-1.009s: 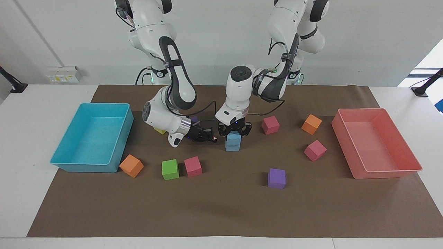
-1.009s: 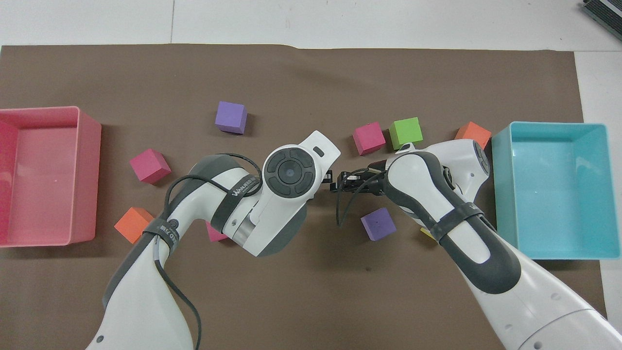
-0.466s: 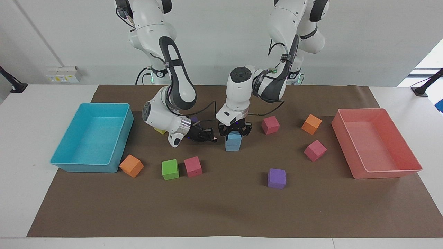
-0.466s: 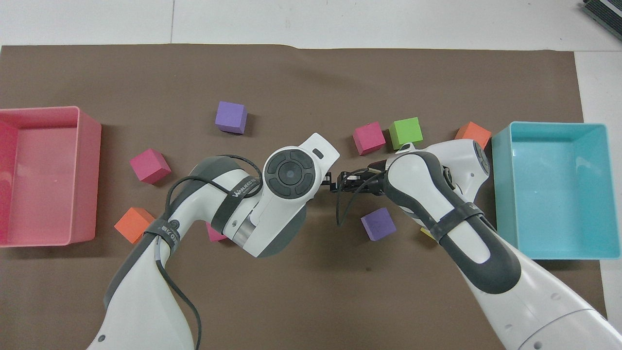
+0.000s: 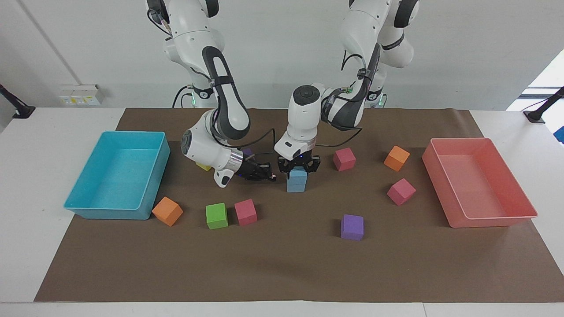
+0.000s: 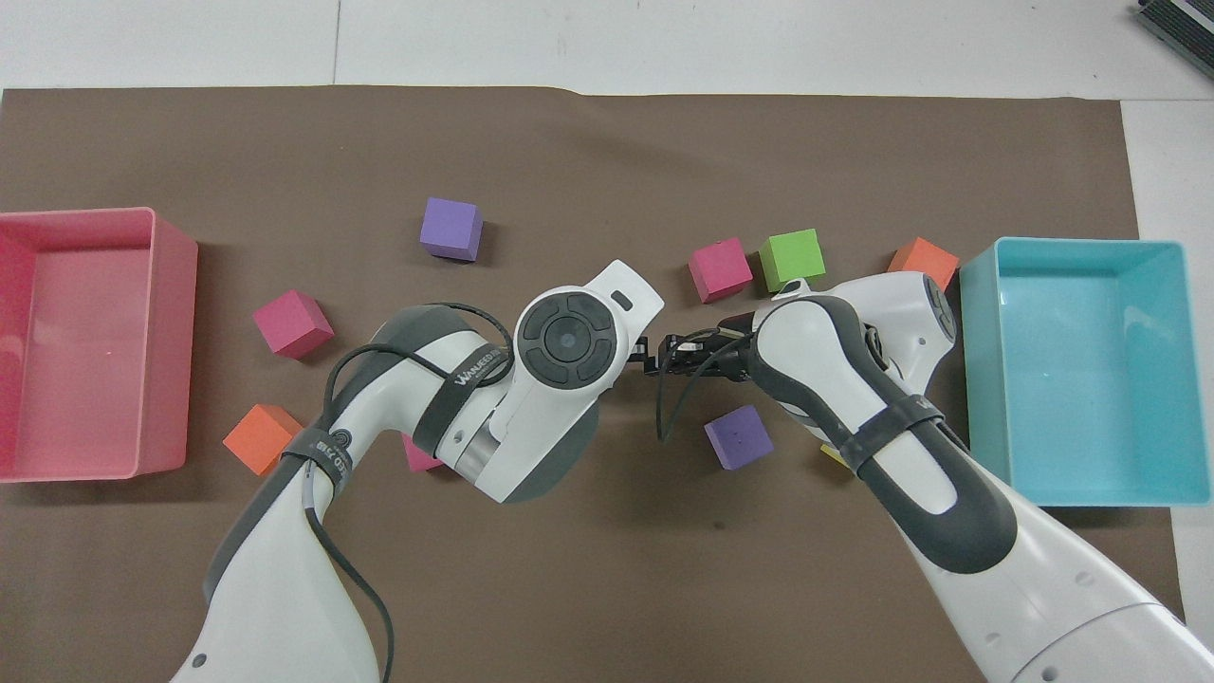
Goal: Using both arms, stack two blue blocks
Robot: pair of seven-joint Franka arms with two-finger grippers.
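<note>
Two blue blocks (image 5: 296, 180) stacked mid-mat (image 5: 282, 268), upper block (image 5: 298, 174) sitting on lower block (image 5: 295, 186), edges approx. flush as seen from the facing view. Hidden under the left arm's wrist in the overhead view, so no second check on alignment.

Left gripper (image 5: 298, 166) straight down over the stack, right at the upper block's top and sides. Pinching or already let go? Can't tell. Right gripper (image 5: 267, 175) lying low and sideways, just beside the stack on the right arm's end, tip aimed at it, apart from it by a small gap. Spread or pressed together? Can't tell either.

Risks, as a guess:
- Lifting the left gripper w/o fully letting go: would drag the upper block up or tip it off.
- Pulling away at a slant: could scrape a side and skew the stack.
- Any nudge fwd from the right gripper: could knock both over, being that close.
- Retreating both arms at once: could clash, wrists being crowded together.

Safest bet prob.: let go wide, rise straight, back the right gripper off sideways.
</note>
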